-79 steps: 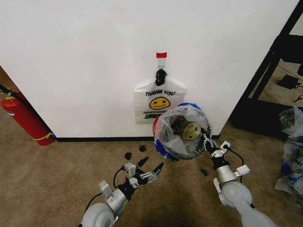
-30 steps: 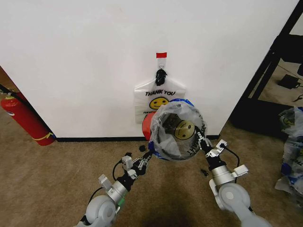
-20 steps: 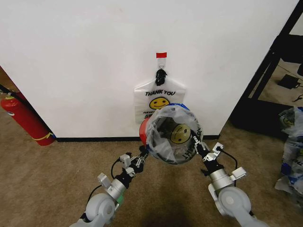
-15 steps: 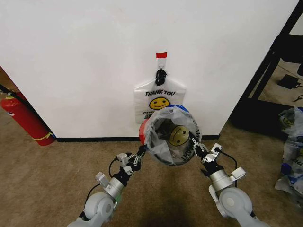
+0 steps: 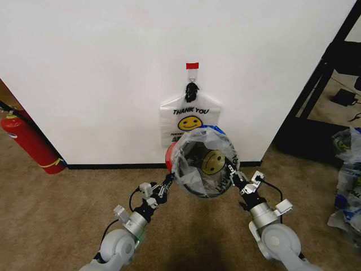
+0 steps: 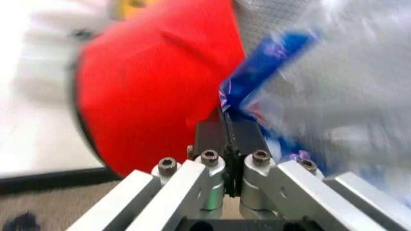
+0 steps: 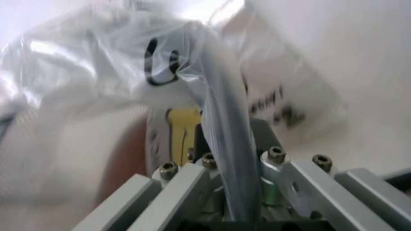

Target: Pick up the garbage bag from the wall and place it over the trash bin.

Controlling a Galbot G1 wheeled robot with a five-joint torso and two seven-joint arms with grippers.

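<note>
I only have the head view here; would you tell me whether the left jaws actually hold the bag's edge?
Observer: Yes. In the left wrist view, the left gripper has its jaws shut on a blue patch of the garbage bag.
Operator: What is the red beside it?
Observer: A red part of the trash bin, close behind the jaws.
Operator: And the right side?
Observer: The right gripper pinches a bunched fold of the bag.

The translucent white garbage bag bears a yellow smiley and blue patches; the trash bin shows red.
</note>
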